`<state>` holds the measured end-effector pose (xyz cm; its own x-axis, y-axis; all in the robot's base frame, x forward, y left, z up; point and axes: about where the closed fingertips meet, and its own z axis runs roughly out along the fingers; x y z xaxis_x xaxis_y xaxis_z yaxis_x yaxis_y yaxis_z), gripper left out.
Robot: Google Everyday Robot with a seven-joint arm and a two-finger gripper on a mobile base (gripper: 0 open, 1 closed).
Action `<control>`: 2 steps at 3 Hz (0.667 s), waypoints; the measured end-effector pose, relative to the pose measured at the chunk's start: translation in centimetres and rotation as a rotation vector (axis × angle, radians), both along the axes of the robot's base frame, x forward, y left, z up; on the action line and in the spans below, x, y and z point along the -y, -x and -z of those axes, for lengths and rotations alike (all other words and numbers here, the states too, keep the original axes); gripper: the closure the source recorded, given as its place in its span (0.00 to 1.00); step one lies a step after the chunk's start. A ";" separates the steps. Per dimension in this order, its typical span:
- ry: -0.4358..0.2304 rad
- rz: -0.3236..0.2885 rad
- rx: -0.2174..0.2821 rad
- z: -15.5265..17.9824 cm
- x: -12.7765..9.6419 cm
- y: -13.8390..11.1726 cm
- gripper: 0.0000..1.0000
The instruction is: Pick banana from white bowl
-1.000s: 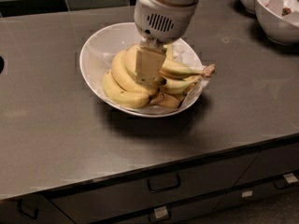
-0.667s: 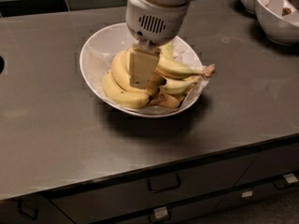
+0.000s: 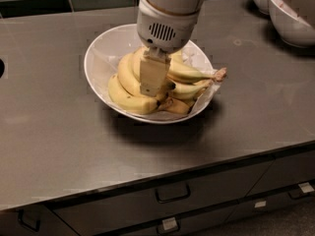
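On the grey surface [image 3: 59, 132], the white bowl [image 3: 98, 48] holds the bunch. The banana [image 3: 130, 101] curves along its near-left side, unmoved. The gripper [image 3: 152, 90] has edged left and sunk slightly, its tip still above the fruit. Whether it grips that banana cannot be told, and nothing is lifted yet.
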<state>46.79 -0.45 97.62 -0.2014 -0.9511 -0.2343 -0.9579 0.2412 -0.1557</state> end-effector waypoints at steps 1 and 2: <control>0.014 0.011 0.026 -0.8 -0.1 -0.9 0.45; 0.023 0.007 0.043 -1.4 -0.6 -1.9 0.46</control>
<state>48.66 0.17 99.00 -0.1984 -0.9550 -0.2206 -0.9485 0.2438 -0.2024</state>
